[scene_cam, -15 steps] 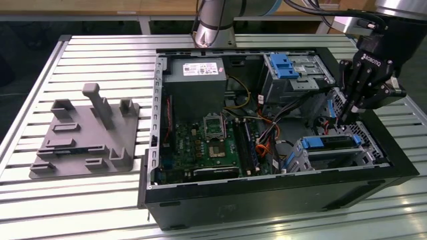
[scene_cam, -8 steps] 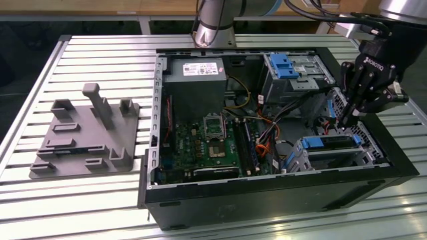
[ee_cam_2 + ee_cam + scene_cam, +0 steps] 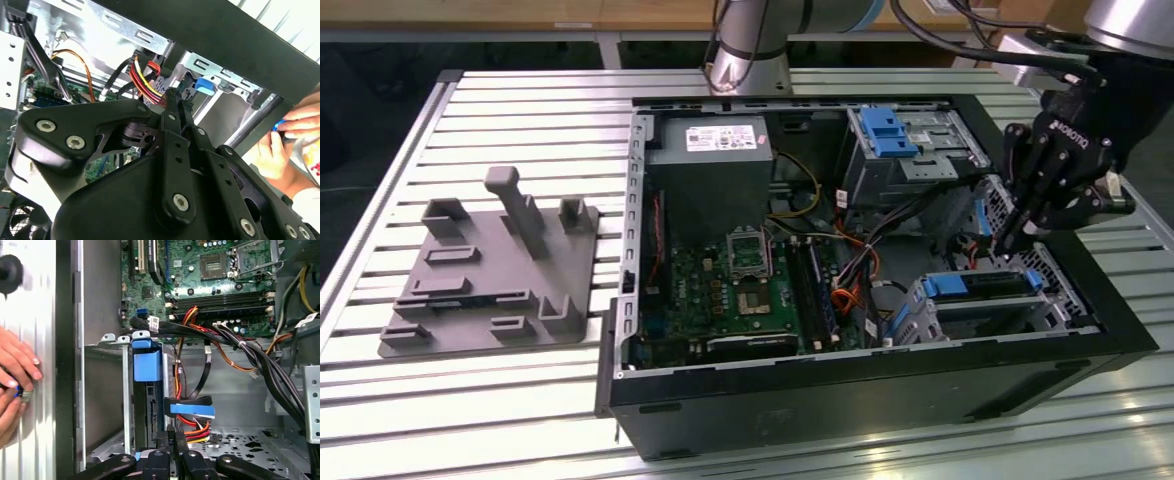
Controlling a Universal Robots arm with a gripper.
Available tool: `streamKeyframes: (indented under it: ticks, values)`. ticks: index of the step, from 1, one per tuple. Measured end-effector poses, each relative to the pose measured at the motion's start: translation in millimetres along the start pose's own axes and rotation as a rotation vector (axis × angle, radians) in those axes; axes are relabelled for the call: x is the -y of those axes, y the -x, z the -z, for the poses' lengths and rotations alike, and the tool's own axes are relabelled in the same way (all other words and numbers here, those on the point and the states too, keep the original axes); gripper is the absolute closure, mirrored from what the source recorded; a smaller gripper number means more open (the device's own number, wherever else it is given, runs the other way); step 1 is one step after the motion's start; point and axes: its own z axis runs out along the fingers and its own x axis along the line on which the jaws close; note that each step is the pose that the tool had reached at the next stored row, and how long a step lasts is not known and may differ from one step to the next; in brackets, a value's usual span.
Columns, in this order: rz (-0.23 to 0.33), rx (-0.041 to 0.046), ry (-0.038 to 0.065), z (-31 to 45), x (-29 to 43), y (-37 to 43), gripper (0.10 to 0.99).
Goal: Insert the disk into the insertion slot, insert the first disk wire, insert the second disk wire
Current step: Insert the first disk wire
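The disk point(image 3: 983, 284) is seated in the insertion slot point(image 3: 917, 318), at a corner of the computer case point(image 3: 854, 390) on the counter point(image 3: 520, 100). The tool point(image 3: 1002, 250) is held just beside it, fingers pressed together (a hand point(image 3: 15, 365) is seen just outside the case wall)

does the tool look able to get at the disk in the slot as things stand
Probably yes. The case lies open and the tool hangs close to the disk seated in the insertion slot, with nothing between them; the wires lie to the exterior view's left.
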Motion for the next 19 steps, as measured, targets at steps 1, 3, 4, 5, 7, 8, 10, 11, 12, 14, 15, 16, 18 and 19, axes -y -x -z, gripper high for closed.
streamKeyframes:
  ticks: [1,3,4,5,7,8,10,11,12,14,15,16,18,19]
  values:
    - [0.0,0.0079,-0.001,-0.2,-0.5,-0.9,0.922]
    - [0.001,0.0239,-0.002,-0.6,-1.4,-2.9,0.922]
    - [0.001,0.0307,-0.002,-0.9,-1.6,-4.3,0.922]
    - [0.002,0.0351,-0.002,-1.2,-1.7,-5.7,0.922]
    - [0.002,0.0371,-0.002,-1.4,-1.6,-6.8,0.922]
    - [0.002,0.0372,-0.002,-1.4,-1.6,-6.8,0.922]
    - [0.002,0.0372,-0.002,-1.5,-1.6,-6.9,0.922]
    - [0.002,0.0373,-0.002,-1.5,-1.6,-6.9,0.922]
    - [0.002,0.0374,-0.002,-1.5,-1.6,-6.9,0.922]
    - [0.005,0.0512,-0.001,-1.7,-1.6,-7.7,0.922]
    - [0.007,0.0612,-0.001,-1.8,-1.6,-8.2,0.922]
    - [0.008,0.0718,-0.001,-1.9,-1.5,-8.8,0.922]
    - [0.009,0.0861,-0.001,-2.4,-1.4,-11.2,0.922]
    - [0.009,0.0888,-0.001,-2.6,-1.3,-12.7,0.922]
